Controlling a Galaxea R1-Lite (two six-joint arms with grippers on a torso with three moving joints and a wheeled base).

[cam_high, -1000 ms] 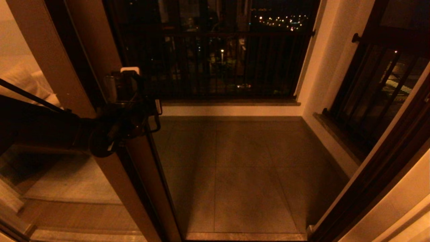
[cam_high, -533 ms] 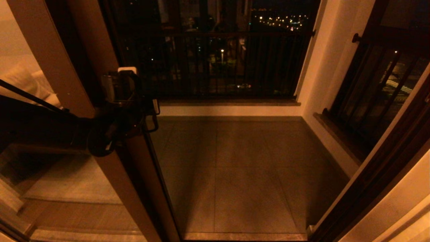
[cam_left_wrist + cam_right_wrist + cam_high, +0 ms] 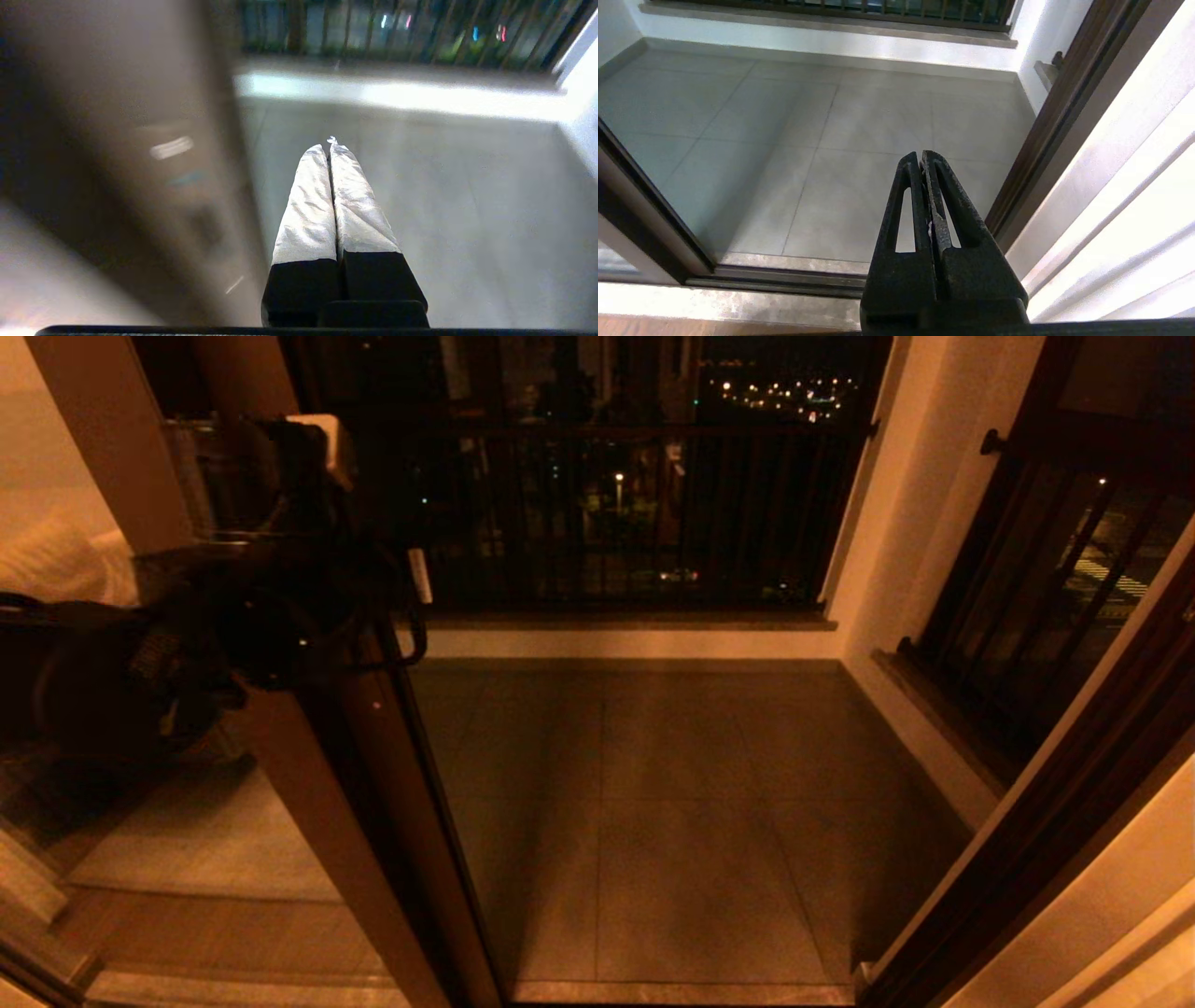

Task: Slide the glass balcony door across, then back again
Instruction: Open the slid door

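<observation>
The glass balcony door stands slid to the left; its dark brown stile (image 3: 373, 821) runs down the left side of the open doorway, with the slim handle (image 3: 417, 616) on it. No lettered band is in view. My left arm (image 3: 233, 607) is raised in front of the stile at handle height. My left gripper (image 3: 329, 144) is shut with nothing in it, its white-wrapped fingers (image 3: 308, 210) close beside the blurred stile (image 3: 140, 163). I cannot tell whether they touch it. My right gripper (image 3: 921, 156) is shut and empty, low over the threshold, outside the head view.
Grey balcony floor tiles (image 3: 672, 803) lie beyond the doorway, with a dark railing (image 3: 607, 523) at the far end. The fixed door frame (image 3: 1055, 821) bounds the opening on the right. The floor track (image 3: 784, 277) crosses below my right gripper.
My left arm has risen and drawn back toward the left. The door's stile and handle have shifted slightly further left.
</observation>
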